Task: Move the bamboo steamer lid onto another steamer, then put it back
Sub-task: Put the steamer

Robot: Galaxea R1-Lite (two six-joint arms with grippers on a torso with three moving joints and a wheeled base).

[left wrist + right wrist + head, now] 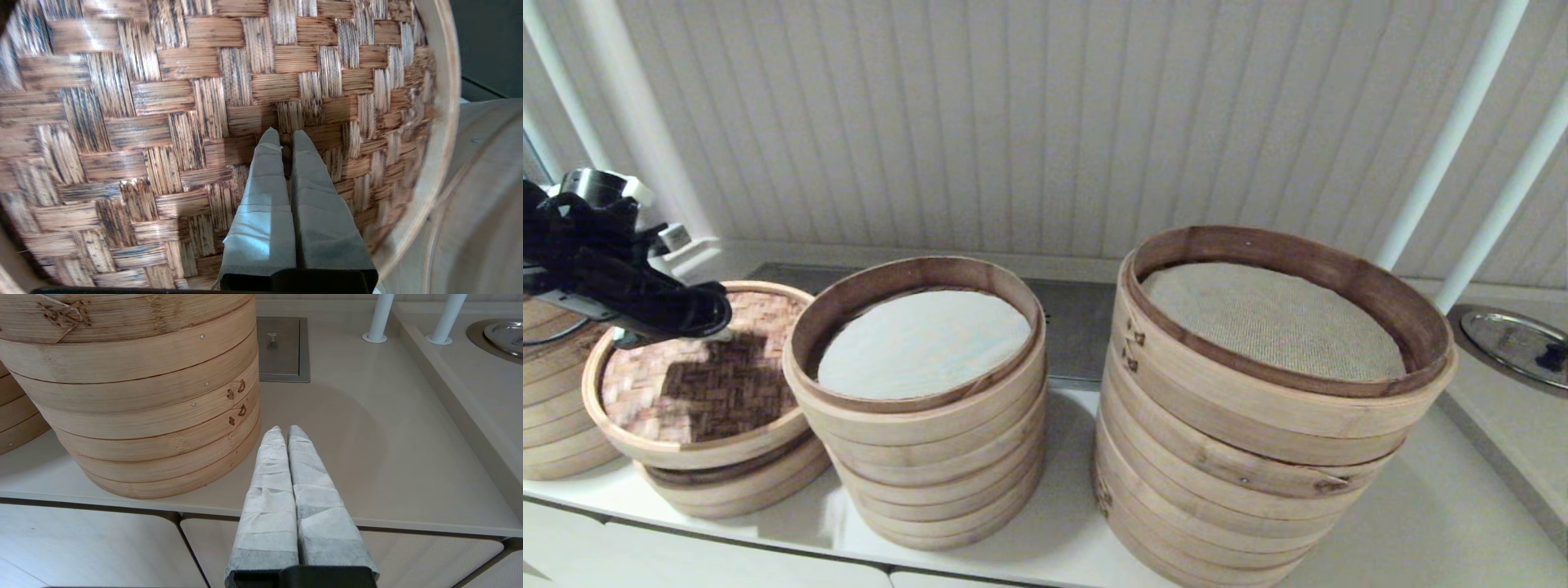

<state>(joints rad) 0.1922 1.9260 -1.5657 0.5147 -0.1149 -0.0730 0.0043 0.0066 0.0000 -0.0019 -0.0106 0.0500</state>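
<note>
Three bamboo stacks are showing in the head view, with the middle stack point(923, 408) as the landmark. Left of it, the bamboo steamer lid point(698, 380) is sitting tilted over a shallow steamer ring point(739, 482), its brown weave facing up. The left gripper point(678, 314) is hanging over the lid's middle. The middle stack is holding a white liner point(923, 343); right of it, the widest steamer point(1258, 408) is carrying a grey mesh liner point(1274, 318).

The left wrist view is giving what the head view is hiding: the padded fingers point(265, 183) are pressing together, pinching the small knob at the lid's weave point(122, 122).

The right wrist view is showing the right gripper point(284, 430) parked low beside the widest steamer point(135, 396), fingers closed on nothing, above the counter point(367, 457).
</note>
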